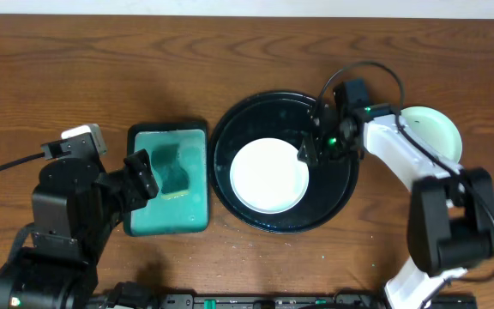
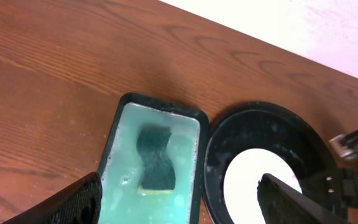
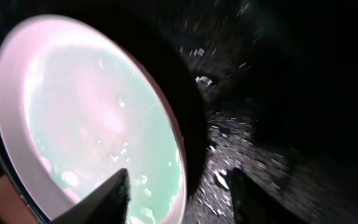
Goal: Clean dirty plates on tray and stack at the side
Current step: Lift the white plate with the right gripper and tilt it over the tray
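A white plate (image 1: 267, 176) lies in the round black tray (image 1: 343, 190). My right gripper (image 1: 309, 151) is open at the plate's right edge. In the right wrist view its fingers (image 3: 179, 194) straddle the rim of the wet plate (image 3: 92, 112), one over the plate, one over the tray floor (image 3: 278, 124). A pale mint plate (image 1: 436, 130) sits on the table at the right, partly hidden by the right arm. My left gripper (image 1: 141, 177) is open and empty over the left part of the teal tray; the left wrist view shows its fingers (image 2: 185, 202) wide apart.
A rectangular teal tray with a black rim (image 1: 197, 172) stands left of the black tray, filled with pale liquid (image 2: 126, 149), with a dark sponge (image 2: 154, 158) in it. The black tray (image 2: 260, 124) and plate (image 2: 253, 180) also show in the left wrist view.
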You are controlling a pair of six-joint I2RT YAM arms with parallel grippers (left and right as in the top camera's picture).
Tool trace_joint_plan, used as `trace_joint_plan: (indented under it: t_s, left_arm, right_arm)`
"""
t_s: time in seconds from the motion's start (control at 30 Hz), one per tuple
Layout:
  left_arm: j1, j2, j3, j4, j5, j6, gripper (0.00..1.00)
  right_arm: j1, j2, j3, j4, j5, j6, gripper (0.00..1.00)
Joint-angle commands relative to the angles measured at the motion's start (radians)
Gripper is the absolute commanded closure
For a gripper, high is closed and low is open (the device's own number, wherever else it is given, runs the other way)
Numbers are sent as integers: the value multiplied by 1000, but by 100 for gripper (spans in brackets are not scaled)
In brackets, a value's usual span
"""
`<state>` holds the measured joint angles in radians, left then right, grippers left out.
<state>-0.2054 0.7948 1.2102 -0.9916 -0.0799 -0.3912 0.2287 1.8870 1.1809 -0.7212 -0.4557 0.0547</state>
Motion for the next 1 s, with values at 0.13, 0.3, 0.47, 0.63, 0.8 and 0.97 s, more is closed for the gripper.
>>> trace_joint_plan:
  t_s: [0.13,0.3,0.47,0.63,0.8,0.97]
  left_arm:
    - [4,3,17,-3,-14,14,20]
    - [4,3,17,-3,-14,14,20]
    - [4,3,17,-3,-14,14,20]
    - [4,3,17,-3,-14,14,19]
    - [4,3,17,-3,-14,14,19]
    - [4,3,17,-3,-14,14,19]
  right_arm:
    - [43,42,-5,-2,61,20,81]
    - [80,31,-5,39,142,60,99]
    - [129,-63,-4,102,209,79,99]
    - [253,-229,-4,196,431,46,99]
    - [424,-322,-4,370,691,-25,99]
    - [547,-282,-4,567,730,-172,99]
